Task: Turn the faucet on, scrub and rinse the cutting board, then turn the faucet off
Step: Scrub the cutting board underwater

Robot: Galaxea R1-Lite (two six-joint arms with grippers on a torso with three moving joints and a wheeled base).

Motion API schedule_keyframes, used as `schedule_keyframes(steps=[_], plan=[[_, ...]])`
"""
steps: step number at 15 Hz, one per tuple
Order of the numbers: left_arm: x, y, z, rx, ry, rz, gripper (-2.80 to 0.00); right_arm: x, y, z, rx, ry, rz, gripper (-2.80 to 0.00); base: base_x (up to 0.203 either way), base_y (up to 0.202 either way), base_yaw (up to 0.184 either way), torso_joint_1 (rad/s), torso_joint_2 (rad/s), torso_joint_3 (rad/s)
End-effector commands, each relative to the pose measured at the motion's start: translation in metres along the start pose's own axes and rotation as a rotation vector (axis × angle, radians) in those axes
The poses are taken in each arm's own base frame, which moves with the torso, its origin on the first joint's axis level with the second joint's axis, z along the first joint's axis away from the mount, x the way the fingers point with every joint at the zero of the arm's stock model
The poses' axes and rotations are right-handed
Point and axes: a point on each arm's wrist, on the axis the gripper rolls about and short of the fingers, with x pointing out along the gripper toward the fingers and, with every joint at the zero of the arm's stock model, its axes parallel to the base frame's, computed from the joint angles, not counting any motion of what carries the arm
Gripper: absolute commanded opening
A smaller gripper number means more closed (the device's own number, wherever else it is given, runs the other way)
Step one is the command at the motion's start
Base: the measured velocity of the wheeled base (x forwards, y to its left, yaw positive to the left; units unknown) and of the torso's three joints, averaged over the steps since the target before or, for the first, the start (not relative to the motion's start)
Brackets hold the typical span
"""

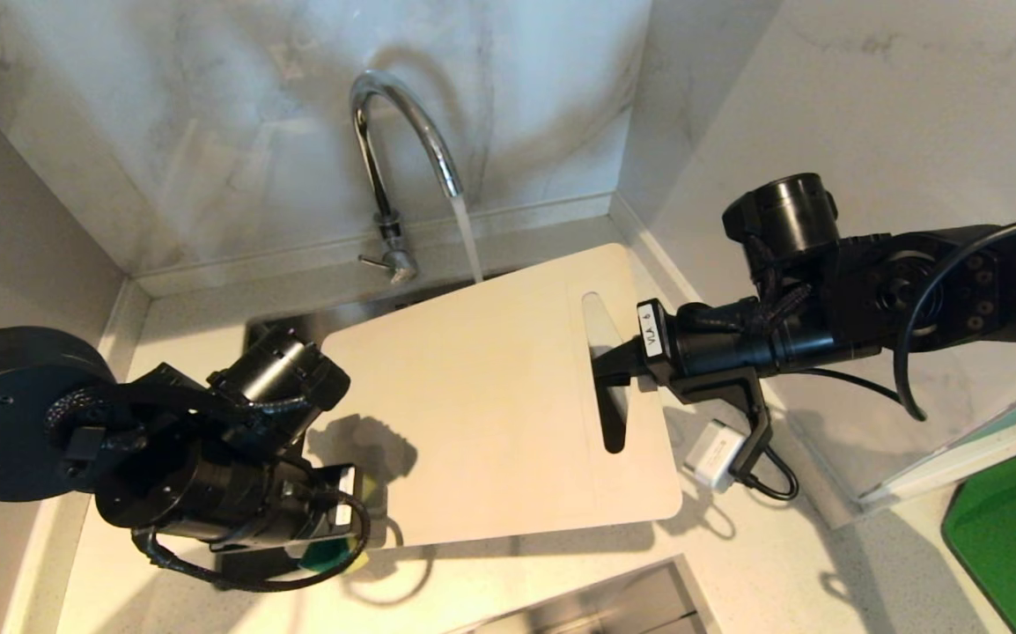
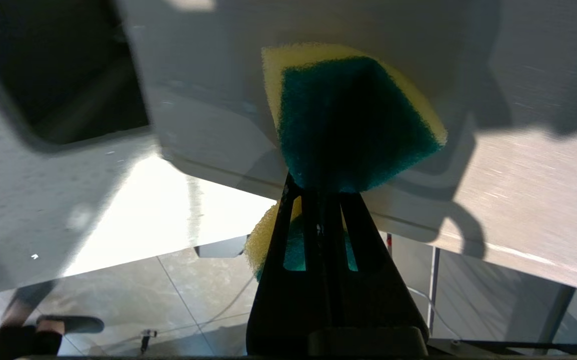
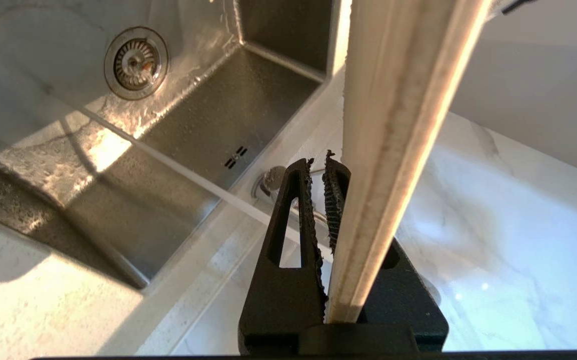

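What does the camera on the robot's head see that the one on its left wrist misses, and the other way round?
Only the head view shows the faucet running, and the right gripper clamping the cutting board at its handle slot. Only the left wrist view shows the sponge clearly, green face and yellow back, pinched in the left gripper, plus tiled floor below. Both show the board and the sponge near its edge.

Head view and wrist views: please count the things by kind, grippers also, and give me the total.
Faucet, running: 1
Cutting board, held over the sink: 1
Sponge, yellow and green: 1
Green mat: 1
Sink: 1
Grippers: 2, the left gripper shut on the sponge, the right gripper shut on the cutting board
Total: 7
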Motion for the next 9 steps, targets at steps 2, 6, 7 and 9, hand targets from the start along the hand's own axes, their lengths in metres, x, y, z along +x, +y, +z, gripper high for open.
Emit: schedule_keyframes(steps=[2,6,7,9], plan=[[-0.001,0.027,0.000,-0.044,-0.013,0.034,-2.80,-0.005,0.000,0.000,-0.015,0.005,-0.010,-2.80,0.000,0.000,0.000,0.000,0.00,0.000],[0.006,0.069,0.007,-0.120,-0.026,0.030,-2.80,-0.004,0.001,0.000,-0.010,-0.001,-0.015,-2.80,0.000,0.000,0.000,0.000,0.00,0.000],[0.003,0.076,0.009,-0.130,-0.038,0.033,-2.80,-0.005,0.001,0.000,-0.012,0.001,-0.016,-2.80,0.000,0.000,0.000,0.000,0.00,0.000],[-0.004,0.083,0.012,-0.136,-0.065,0.031,-2.80,-0.005,0.001,0.000,-0.011,0.000,-0.016,-2.80,0.000,0.000,0.000,0.000,0.00,0.000]])
